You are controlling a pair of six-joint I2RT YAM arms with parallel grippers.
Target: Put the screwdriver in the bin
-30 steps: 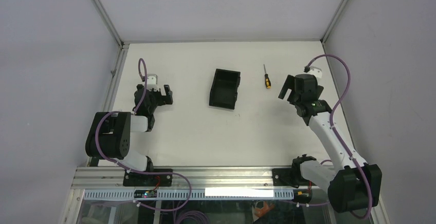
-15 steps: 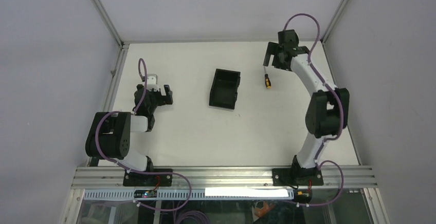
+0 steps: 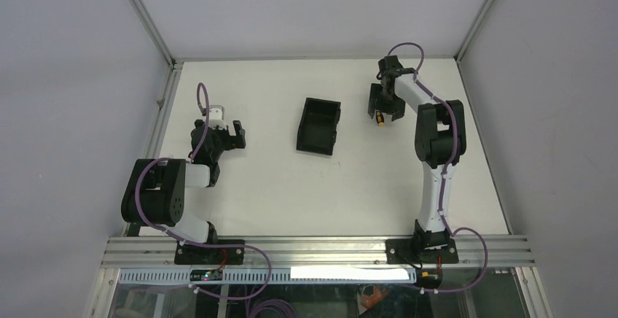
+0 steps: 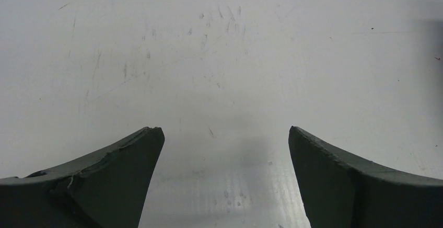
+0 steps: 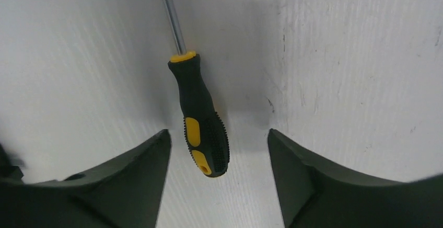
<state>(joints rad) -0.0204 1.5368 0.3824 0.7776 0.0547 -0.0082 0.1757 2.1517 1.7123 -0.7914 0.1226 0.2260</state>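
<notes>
Black, yellow-inlaid screwdriver (image 5: pixel 201 128) with thin shaft lies between the right gripper (image 5: pixel 218 136)'s parted jaws; left gripper (image 4: pixel 224 134) likewise parted.

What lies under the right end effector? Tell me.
The screwdriver lies flat on the table, handle between the open fingers of the right end effector. In the top view the end effector hides all but its orange handle tip.

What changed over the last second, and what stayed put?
The right gripper swung from mid-table to the far side and came down over the screwdriver, fingers open either side of its handle, nothing gripped yet. The screwdriver, the bin and the left gripper stayed where they were.
</notes>
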